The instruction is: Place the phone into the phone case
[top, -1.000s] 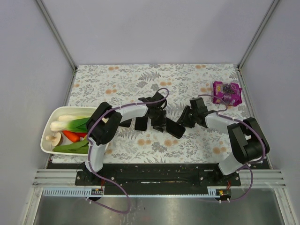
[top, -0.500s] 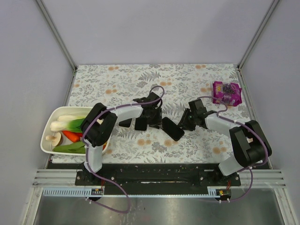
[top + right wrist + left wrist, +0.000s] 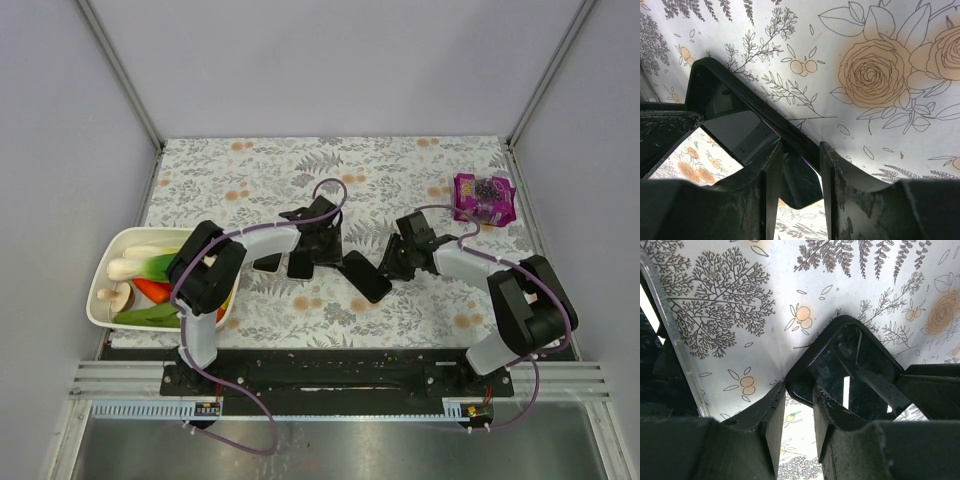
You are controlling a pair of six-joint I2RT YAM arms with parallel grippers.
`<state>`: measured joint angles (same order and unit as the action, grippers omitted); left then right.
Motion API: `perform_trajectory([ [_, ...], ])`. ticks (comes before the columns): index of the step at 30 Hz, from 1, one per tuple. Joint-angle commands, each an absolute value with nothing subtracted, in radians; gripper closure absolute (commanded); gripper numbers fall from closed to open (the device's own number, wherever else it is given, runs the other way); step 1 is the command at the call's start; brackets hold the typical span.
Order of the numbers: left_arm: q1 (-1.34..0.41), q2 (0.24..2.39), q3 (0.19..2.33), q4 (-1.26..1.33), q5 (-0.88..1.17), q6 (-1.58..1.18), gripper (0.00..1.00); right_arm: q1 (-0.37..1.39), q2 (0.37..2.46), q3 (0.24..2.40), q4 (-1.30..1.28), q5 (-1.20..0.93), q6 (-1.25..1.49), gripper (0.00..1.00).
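Observation:
The black phone (image 3: 367,277) lies diagonally at mid-table, its glossy screen (image 3: 850,370) sitting inside the raised rim of the black phone case (image 3: 812,347). My left gripper (image 3: 325,250) is at its upper-left corner, jaws narrowly open (image 3: 799,390). One finger is over the corner, the other over the cloth, and the rim's corner shows at the top of the gap, with tablecloth below. My right gripper (image 3: 392,268) straddles the opposite end (image 3: 800,147), also open. Its left finger is over the screen (image 3: 735,130) and its right finger is outside the case rim (image 3: 755,105), with the corner in the gap.
Two more flat black slabs (image 3: 268,262) (image 3: 300,264) lie just left of the left gripper; one shows a clear edge (image 3: 670,340). A white tub (image 3: 130,240) of vegetables sits at the left edge. A purple packet (image 3: 484,198) is at the back right.
My left gripper has shifted slightly up and to the left, still by the phone's corner. The right gripper shifted slightly left. The phone has barely moved.

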<state>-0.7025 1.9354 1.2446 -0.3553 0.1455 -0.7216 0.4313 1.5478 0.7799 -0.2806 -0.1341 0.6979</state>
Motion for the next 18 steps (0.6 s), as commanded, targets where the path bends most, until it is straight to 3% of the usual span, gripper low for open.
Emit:
perform_trajectory([
  [1,-0.709,1.979,1.29,-0.354,0.11,-0.695,0.68,0.505,1.545,0.718,-0.258,-0.219,0.756,0.57],
  [18,-0.71,2.052,1.43,-0.394,0.129,-0.661,0.68,0.603,1.5,0.677,-0.209,-0.232,0.836,0.57],
])
